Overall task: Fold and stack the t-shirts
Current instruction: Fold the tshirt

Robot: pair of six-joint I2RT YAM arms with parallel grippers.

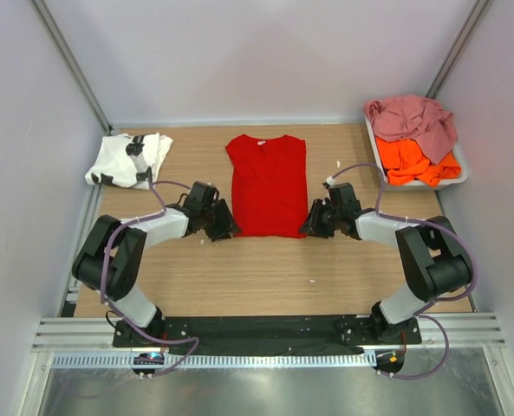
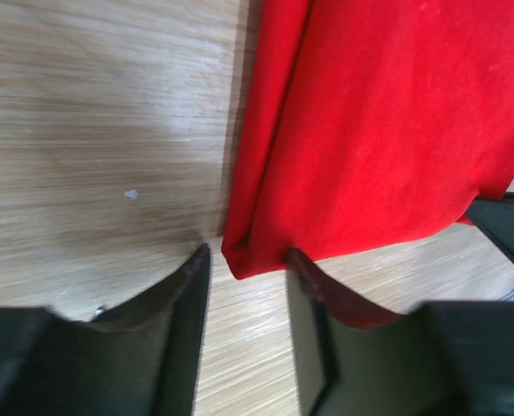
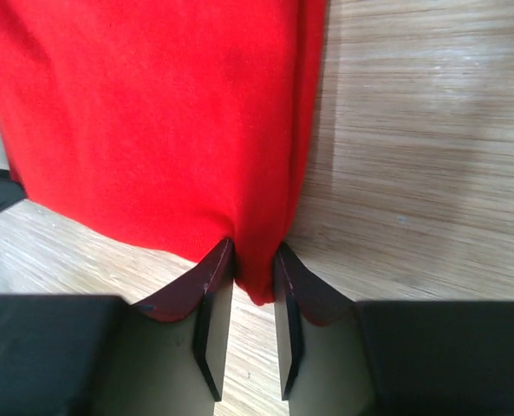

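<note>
You have four t-shirts, one tray and two end effectors on the worktop (image 1: 239, 277).

At the far left corner lies the white t-shirt (image 1: 128, 160) with black print, folded into a compact block and well apart from everything else.

Next comes the left end effector (image 1: 222, 227), low over the wood at the near left corner of the red t-shirt (image 1: 268, 184). In its wrist view the two fingers (image 2: 183, 295) stand one on each side of that corner. The gap is of middling width, the cloth fills most of it, and a thin strip of wood shows on the outer side, so it is not yet clamped.

The red one lies flat in the middle, collar toward the far wall and hem toward you. Along both long sides the cloth is doubled over.

The right end effector (image 1: 313, 224) sits at the near right corner of the hem. Its two fingers (image 3: 200, 282) are narrow and press the folded edge from both sides, pinching the red cloth.

At the far right stands the tray (image 1: 458, 173), pale and shallow. It holds two crumpled tees. The pink t-shirt (image 1: 413, 120) lies toward the back and spills over the rim, and the orange t-shirt (image 1: 417, 160) is in front, touching it.
</note>
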